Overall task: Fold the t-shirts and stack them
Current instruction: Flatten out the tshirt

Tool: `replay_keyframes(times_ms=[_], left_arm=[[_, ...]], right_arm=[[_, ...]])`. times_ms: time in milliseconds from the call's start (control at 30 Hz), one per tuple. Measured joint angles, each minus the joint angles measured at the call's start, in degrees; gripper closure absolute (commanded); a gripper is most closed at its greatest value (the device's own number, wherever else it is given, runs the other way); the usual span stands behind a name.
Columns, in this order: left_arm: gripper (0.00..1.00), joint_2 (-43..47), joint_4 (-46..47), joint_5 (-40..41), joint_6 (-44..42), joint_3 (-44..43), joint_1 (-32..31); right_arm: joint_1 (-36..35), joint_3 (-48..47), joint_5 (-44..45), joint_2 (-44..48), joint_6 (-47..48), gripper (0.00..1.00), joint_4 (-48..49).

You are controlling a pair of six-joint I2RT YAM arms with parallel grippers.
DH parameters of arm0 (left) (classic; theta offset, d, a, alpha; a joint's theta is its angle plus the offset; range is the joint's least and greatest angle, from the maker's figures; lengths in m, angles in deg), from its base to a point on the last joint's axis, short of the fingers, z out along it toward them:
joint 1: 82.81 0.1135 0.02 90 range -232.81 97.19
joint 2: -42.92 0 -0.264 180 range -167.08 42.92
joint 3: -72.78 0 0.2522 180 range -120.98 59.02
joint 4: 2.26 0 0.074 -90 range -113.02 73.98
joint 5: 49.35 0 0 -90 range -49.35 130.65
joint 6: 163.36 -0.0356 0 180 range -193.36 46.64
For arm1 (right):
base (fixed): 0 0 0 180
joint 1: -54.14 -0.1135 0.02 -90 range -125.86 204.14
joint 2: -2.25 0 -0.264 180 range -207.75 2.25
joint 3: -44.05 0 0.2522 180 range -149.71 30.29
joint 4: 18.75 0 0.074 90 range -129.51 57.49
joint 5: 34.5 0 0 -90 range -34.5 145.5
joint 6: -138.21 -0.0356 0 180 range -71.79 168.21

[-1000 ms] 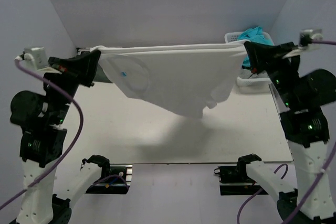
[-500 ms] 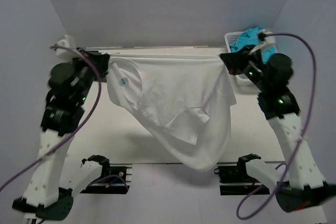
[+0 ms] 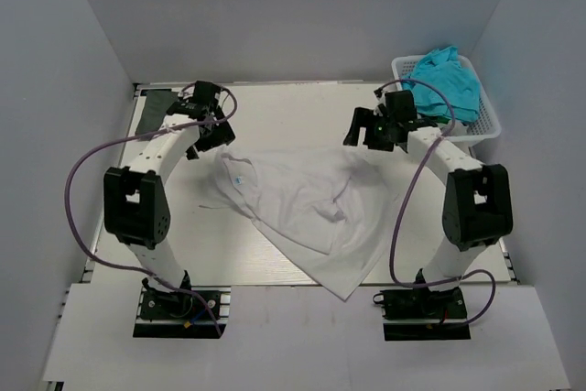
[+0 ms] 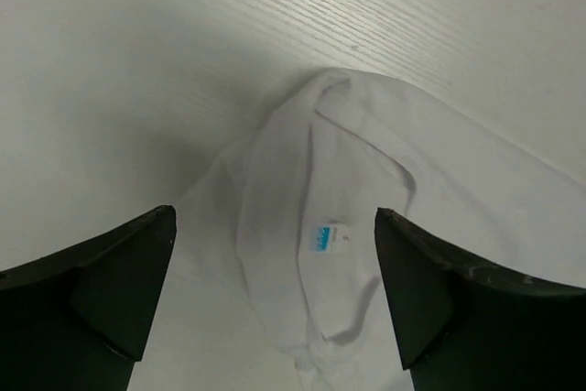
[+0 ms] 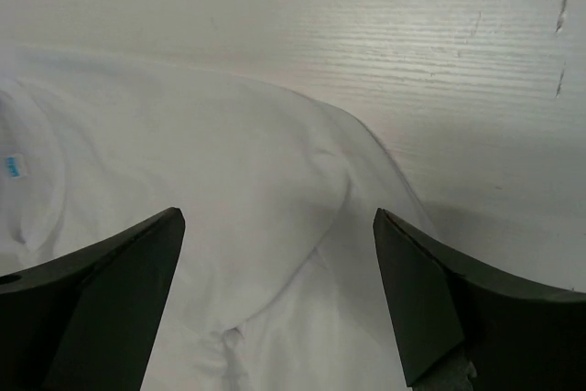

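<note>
The white t-shirt (image 3: 311, 212) lies crumpled on the middle of the table (image 3: 293, 116), and the left gripper (image 3: 211, 142) and the right gripper (image 3: 363, 135) hang above its far corners, both jaws wide apart and empty.

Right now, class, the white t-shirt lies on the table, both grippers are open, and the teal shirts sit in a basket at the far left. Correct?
No: the top view shows the basket with the teal shirts at the far right. The rest holds.
</note>
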Motion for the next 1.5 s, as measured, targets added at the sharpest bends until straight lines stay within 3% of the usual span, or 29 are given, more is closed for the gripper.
replay_keyframes(times_ms=[200,333,467,633,767,1000,1300,1500], left_arm=[[0.01,11.04,3.98,-13.49,-4.44,0.83,-1.22],[0.01,16.98,9.92,-25.03,-5.2,9.66,-2.97],[0.01,15.89,12.2,-31.45,-5.11,18.53,-5.46],[0.01,11.8,13.18,-34.53,-5.01,22.16,-7.15],[0.01,9.62,16.68,-35.17,-4.9,22.67,-7.19],[0.01,-0.52,17.25,-32.61,-4.48,20.9,-6.73],[0.01,-9.64,7.74,-21.24,-3.45,5.73,-4.15],[0.01,-10.88,2.89,-14.4,-5.95,-6.64,-4.48]], right_arm=[[0.37,5.16,2.54,14.95,-2.95,0.1,1.68],[0.66,14.86,0.72,24.52,-5.68,0.1,2.6],[0.59,25.46,-1.64,28.33,-8.09,0.1,1.68],[0.57,33.07,-2.54,29.35,-9.64,0.1,-0.46],[0.57,34.49,-2.8,28.06,-10.25,0.1,0.39],[0.68,31.08,-2.01,16.57,-10.78,0.1,4.39],[0.57,14.86,-3.48,0.94,-9.49,0.1,6.16],[0.57,13.4,-3.43,5.31,-7.67,0.1,4.79]])
